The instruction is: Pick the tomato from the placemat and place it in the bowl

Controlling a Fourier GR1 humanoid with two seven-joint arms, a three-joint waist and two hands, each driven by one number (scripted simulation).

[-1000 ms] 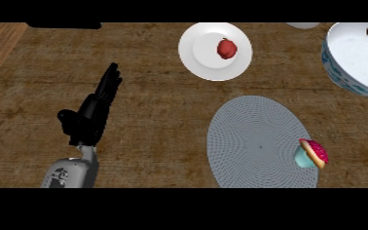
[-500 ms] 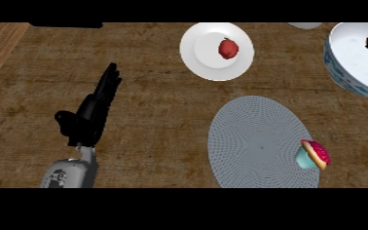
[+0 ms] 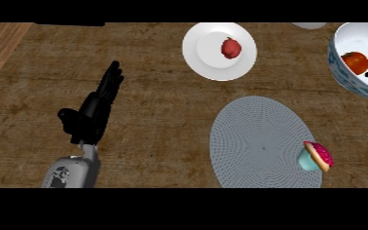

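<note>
Now tomato (image 3: 354,61) inside bowl (image 3: 339,74), cupcake (image 3: 316,156) on placemat (image 3: 259,141), left hand (image 3: 93,112) flat.

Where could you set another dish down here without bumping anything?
Widest bare patch: brown wooden counter between the black left hand and the round grey placemat. The placemat is mostly free; a pink-topped cupcake sits at its right edge. Crowded upper right: white plate with a red fruit, blue-and-white bowl holding a red tomato.
</note>
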